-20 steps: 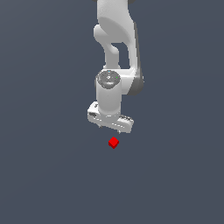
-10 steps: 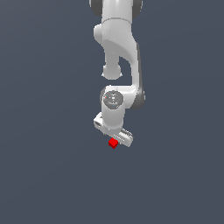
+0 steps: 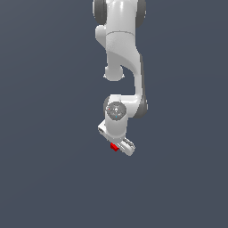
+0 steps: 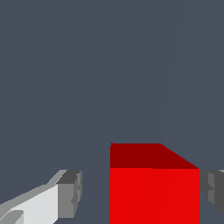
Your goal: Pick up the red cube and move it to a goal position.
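Observation:
The red cube [image 3: 114, 147] is a tiny bright red block that rests on the dark grey floor, mostly covered by the white hand in the exterior view. My gripper [image 3: 117, 145] is down over it. In the wrist view the red cube [image 4: 153, 192] fills the space between the two grey-tipped fingers of my gripper [image 4: 142, 194]. One fingertip [image 4: 70, 192] stands a clear gap away from the cube's side. The other fingertip [image 4: 215, 192] sits right beside the opposite face. The gripper is open around the cube.
A plain dark grey floor [image 3: 53, 178] surrounds the cube on every side. My white arm [image 3: 122, 49] reaches down from the top of the exterior view.
The arm has come down from above the cube until the fingers straddle it. The cube has stayed where it was.

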You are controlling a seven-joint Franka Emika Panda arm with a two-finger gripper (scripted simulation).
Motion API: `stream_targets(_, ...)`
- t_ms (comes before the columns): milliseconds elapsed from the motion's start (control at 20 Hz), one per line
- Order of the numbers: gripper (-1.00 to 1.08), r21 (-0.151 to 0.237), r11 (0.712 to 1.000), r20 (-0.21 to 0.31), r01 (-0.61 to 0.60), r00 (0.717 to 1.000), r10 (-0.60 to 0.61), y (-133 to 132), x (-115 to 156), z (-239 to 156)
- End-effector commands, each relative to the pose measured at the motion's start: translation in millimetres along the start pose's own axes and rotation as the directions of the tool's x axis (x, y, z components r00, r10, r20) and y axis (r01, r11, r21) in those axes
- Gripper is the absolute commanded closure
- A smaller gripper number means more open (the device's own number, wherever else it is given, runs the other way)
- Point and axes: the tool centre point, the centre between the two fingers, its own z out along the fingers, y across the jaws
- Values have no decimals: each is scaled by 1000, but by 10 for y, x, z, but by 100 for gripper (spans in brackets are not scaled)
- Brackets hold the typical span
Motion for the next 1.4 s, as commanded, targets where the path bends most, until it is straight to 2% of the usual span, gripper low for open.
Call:
stream_targets(0, -92, 0, 1000, 0, -12, 1000, 12, -11, 9, 24)
stream_targets(50, -92, 0, 1000, 0, -12, 1000, 12, -11, 10, 26)
stream_targets(100, 108, 0, 1000, 0, -12, 1000, 12, -11, 10, 26)
stream_targets(850, 108, 1, 1000, 0, -12, 1000, 12, -10, -11, -32)
stream_targets(1350, 108, 1, 1000, 1, -12, 1000, 12, 37, -158, -495)
